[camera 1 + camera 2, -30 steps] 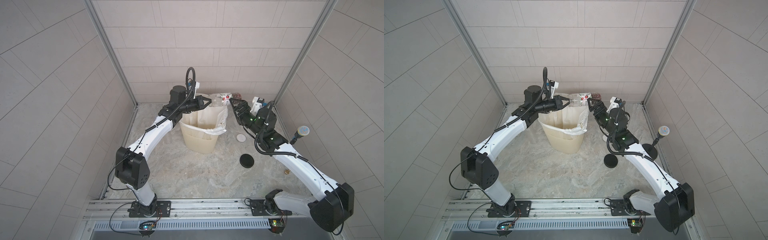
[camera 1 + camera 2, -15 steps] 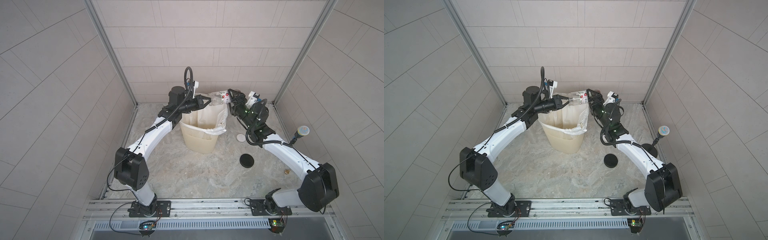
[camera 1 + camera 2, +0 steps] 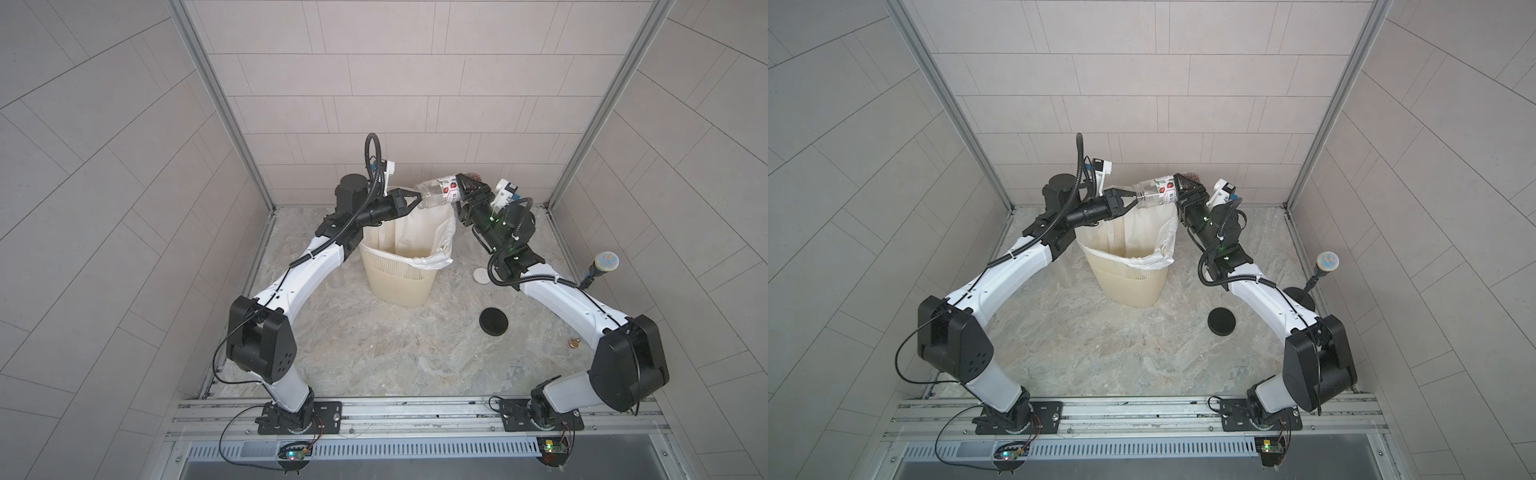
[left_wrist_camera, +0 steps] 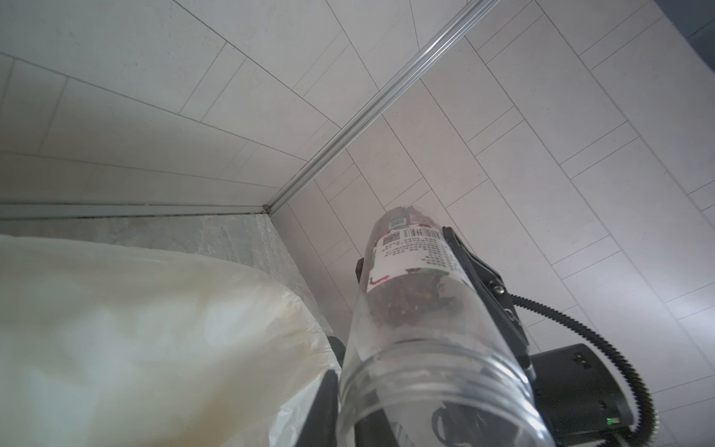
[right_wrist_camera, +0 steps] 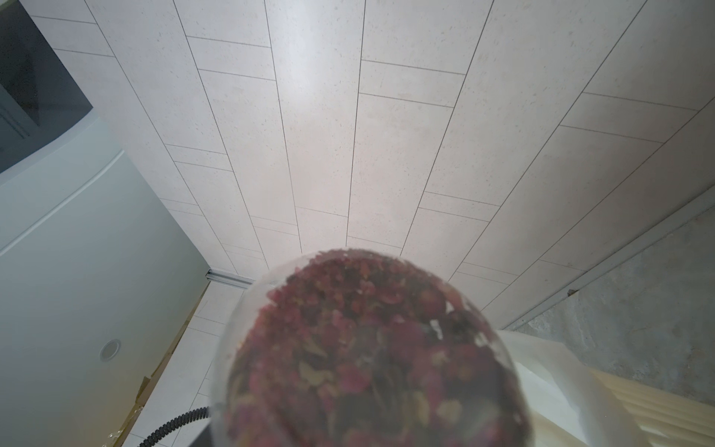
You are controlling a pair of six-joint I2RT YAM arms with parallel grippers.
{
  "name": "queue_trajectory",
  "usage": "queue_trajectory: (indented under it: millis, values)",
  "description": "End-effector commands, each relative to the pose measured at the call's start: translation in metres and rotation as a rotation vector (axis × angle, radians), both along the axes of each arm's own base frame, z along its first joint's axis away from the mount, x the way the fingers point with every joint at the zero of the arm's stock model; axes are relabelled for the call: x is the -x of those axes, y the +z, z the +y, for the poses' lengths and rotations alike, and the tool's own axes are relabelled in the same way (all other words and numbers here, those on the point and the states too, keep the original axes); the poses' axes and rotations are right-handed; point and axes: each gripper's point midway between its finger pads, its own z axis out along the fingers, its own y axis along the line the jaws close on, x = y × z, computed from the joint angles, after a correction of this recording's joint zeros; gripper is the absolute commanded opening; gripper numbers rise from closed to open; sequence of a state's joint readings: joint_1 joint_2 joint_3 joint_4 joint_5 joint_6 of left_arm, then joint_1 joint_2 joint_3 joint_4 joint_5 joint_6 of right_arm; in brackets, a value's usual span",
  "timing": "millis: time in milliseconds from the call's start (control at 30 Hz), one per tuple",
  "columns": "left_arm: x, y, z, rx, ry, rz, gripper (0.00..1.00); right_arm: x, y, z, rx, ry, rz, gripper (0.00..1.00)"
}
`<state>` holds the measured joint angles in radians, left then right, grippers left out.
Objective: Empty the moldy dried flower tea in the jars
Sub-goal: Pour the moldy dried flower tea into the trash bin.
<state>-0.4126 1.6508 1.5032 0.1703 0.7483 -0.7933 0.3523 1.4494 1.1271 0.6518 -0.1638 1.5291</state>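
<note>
Spillage is the worry: the jar (image 3: 440,194) lies almost level above the bin (image 3: 399,286), and its mouth (image 3: 422,198) seems near the back edge of the liner (image 3: 415,232), so petals could land on the bench (image 3: 374,353). The right end effector (image 3: 467,192) clasps the labelled end. The left end effector (image 3: 411,200) stands parted at the mouth, and I cannot tell if it grips; a slip could drop the jar. The right wrist view shows the tea (image 5: 367,356) packed against the base. The left wrist view shows the mouth uncapped.

Right wrist view: the jar (image 5: 367,348) — a blurred close-up — runs off the frame's edge.
</note>
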Motion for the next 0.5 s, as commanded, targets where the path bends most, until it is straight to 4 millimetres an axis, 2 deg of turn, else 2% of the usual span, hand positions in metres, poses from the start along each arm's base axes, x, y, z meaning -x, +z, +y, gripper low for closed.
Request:
queue_trajectory:
  millis: [0, 67, 133, 300, 467]
  values:
    - [0.015, 0.023, 0.002, 0.036, -0.031, -0.04, 0.39, 0.004, 0.032, -0.015, -0.05, -0.018, -0.093, 0.59]
    - [0.015, 0.025, 0.005, 0.031, -0.023, -0.041, 0.51, 0.003, 0.028, -0.017, -0.036, -0.025, -0.085, 0.58]
    - [0.014, 0.025, 0.01, 0.016, -0.004, -0.044, 0.58, 0.003, 0.025, -0.018, -0.027, -0.024, -0.081, 0.57]
    - [0.013, 0.021, 0.031, -0.048, 0.069, -0.024, 0.58, 0.002, 0.017, -0.012, 0.058, -0.006, -0.066, 0.56]
    - [0.015, 0.024, 0.059, -0.069, 0.146, -0.039, 0.58, 0.005, 0.003, -0.005, 0.244, 0.008, -0.029, 0.56]
